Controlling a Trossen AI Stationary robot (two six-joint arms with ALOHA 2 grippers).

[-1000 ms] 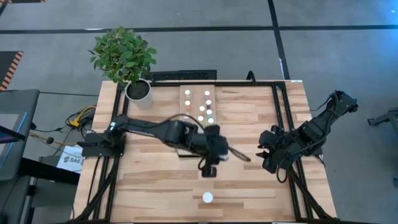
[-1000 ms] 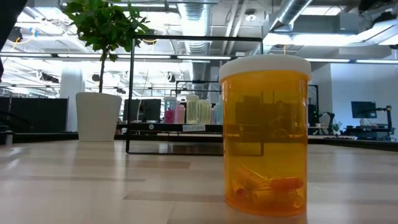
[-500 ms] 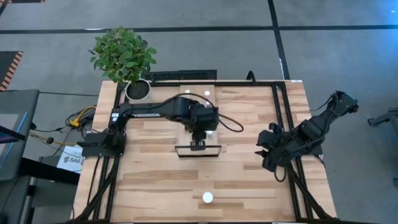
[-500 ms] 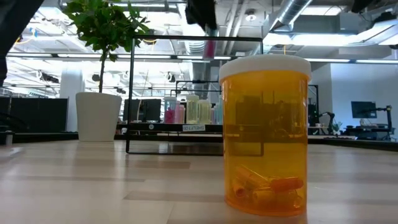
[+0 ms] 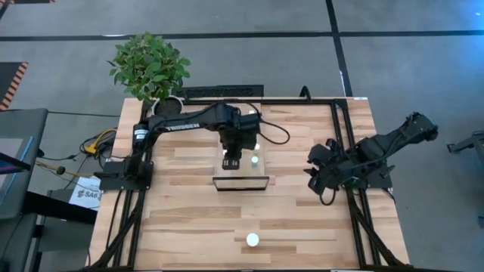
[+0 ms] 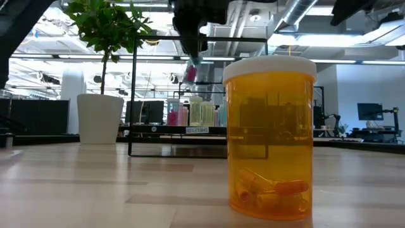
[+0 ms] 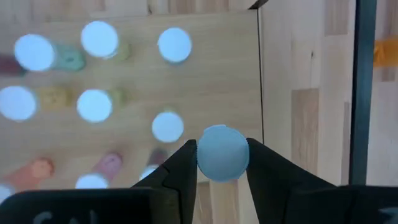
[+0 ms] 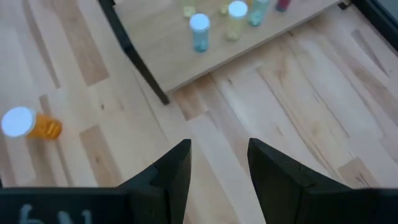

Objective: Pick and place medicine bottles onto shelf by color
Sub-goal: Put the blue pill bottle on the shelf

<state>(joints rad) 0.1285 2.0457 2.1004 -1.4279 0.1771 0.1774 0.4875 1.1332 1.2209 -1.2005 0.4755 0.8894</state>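
One small pink bottle (image 6: 190, 73) is hanging pinched at its white cap in the left gripper (image 7: 222, 163) over the shelf (image 5: 261, 123); light, slick plastic, so cap-level grip suits. Right gripper (image 8: 217, 163) is waiting half-open, empty.

Two arms work at the table: the left arm (image 5: 189, 125) and the right arm (image 5: 378, 147). There is one shelf (image 5: 240, 181) and one potted plant (image 5: 151, 64). One large orange bottle (image 5: 252, 240) stands alone near the table's front edge. One pink bottle (image 6: 192, 71) hangs above the shelf. At least seven white-capped small bottles (image 7: 99, 38) stand on the shelf; the exact count is unclear.
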